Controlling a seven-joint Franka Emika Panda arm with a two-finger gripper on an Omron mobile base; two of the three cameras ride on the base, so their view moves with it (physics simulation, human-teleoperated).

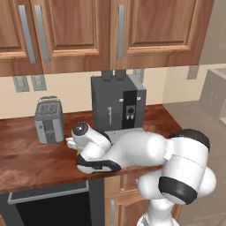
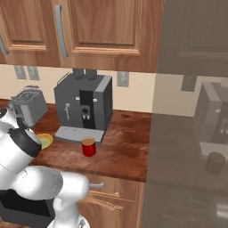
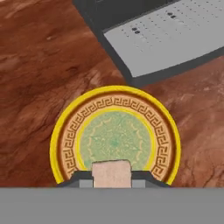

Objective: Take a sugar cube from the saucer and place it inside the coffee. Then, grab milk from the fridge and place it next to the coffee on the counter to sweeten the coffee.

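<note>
We have the gripper (image 3: 112, 183) clamped on the sugar cube (image 3: 111, 173), low over the saucer (image 3: 70, 131). Risk: the tiny cube could slip from the pads during transfer to the red mug (image 2: 88, 146).

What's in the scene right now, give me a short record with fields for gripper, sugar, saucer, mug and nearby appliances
gripper: shut on the sugar cube, low over the saucer
saucer: yellow rim, greenish centre, on the counter beside the coffee machine's tray
coffee: red mug, upright, in front of the coffee machine
toaster: left of the machine
</note>
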